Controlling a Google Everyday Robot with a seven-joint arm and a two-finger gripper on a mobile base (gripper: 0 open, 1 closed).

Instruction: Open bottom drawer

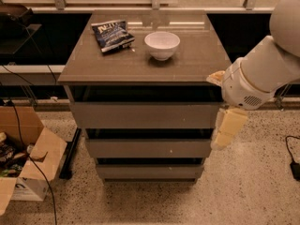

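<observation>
The bottom drawer [150,171] is the lowest and narrowest of three grey-brown handleless fronts in a small cabinet. It sits flush and closed. My gripper [226,131] hangs down from the white arm at the cabinet's right side. It is level with the top drawer, just off its right end. It is above and to the right of the bottom drawer and is not touching it.
On the cabinet top [187,60] lie a dark snack bag [112,34] and a white bowl [162,44]. An open cardboard box [26,170] stands on the speckled floor at the left, with cables beside it. A black cable [293,158] lies at the right.
</observation>
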